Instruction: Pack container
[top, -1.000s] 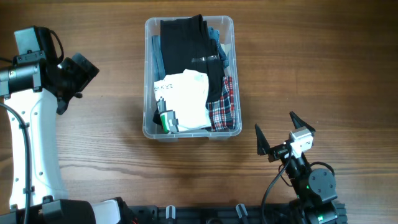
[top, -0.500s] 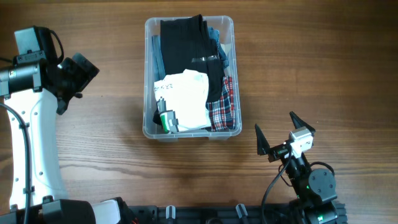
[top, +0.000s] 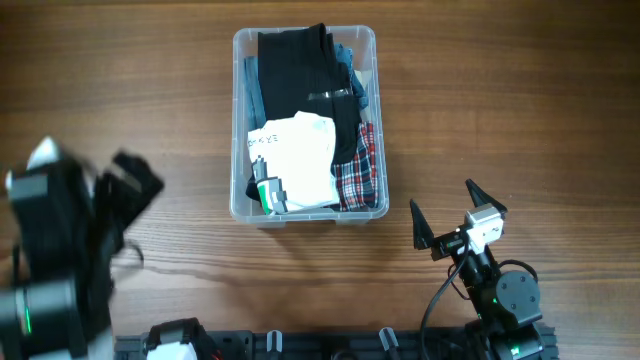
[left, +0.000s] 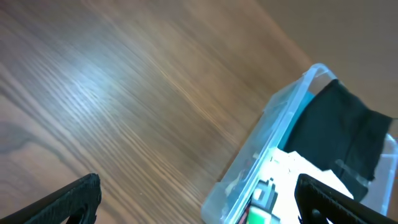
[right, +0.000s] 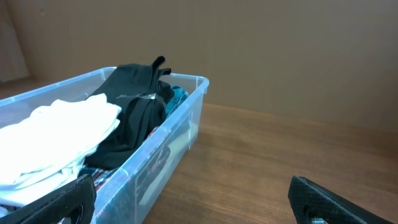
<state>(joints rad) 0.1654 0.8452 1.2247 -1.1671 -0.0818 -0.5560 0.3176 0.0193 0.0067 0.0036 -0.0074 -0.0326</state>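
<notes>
Both jaws stand wide apart and empty on the left gripper (top: 135, 180) and right gripper (top: 442, 196). The container (top: 237, 120), full of clothes (top: 300, 155), lies ahead-left of the right gripper, ahead-right of the left.

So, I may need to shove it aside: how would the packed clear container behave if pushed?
The container would probably slide, not tip: it sits low and wide on the table. Filled with folded clothes, it likely resists a light nudge.

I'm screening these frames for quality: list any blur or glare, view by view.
Overhead: the left arm is smeared by motion blur, while the large clear plastic rectangular container and the right gripper are sharp. Left wrist: soft throughout, pale sheen on the brown wooden table. Right wrist: evenly lit, no harsh glare.
</notes>
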